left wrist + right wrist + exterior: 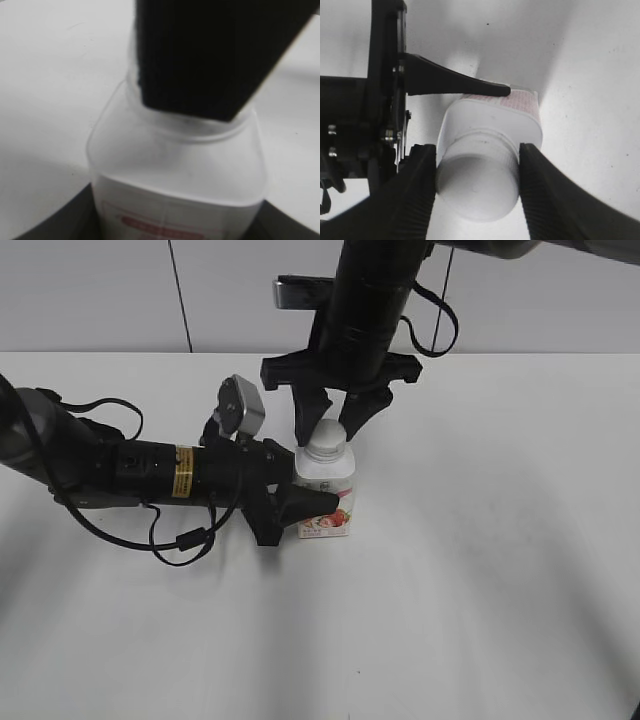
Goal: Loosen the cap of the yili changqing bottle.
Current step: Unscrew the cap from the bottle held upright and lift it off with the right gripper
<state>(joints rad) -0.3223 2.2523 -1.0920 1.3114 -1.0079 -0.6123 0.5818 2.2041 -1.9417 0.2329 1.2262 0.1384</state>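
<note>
bottle material: you see the yili changqing bottle as white matte plastic, squarish in section, with sloped rounded shoulders and a wide round neck.
bottle label: a pink band and a red strawberry picture on the lower front face; in the left wrist view the print is blurred.
cap shape: the cap is a smooth white dome with a rounded top, about as wide as the neck.
bottle position: it stands upright on the white table, near the middle of the exterior view.
left pincer: the left pincer reaches in level from the left, and its black wedge-shaped fingers sit against the bottle body on both sides, clamping it below the shoulders.
right pincer: the right pincer hangs straight down over the bottle; you see its two dark ribbed fingers pressed to opposite sides of the cap, gripping it.
cap relative to right pincer: directly between the fingers, touching both.
arm finish: black housings, a yellow band on the left arm, loose black cables beside it.
</note>
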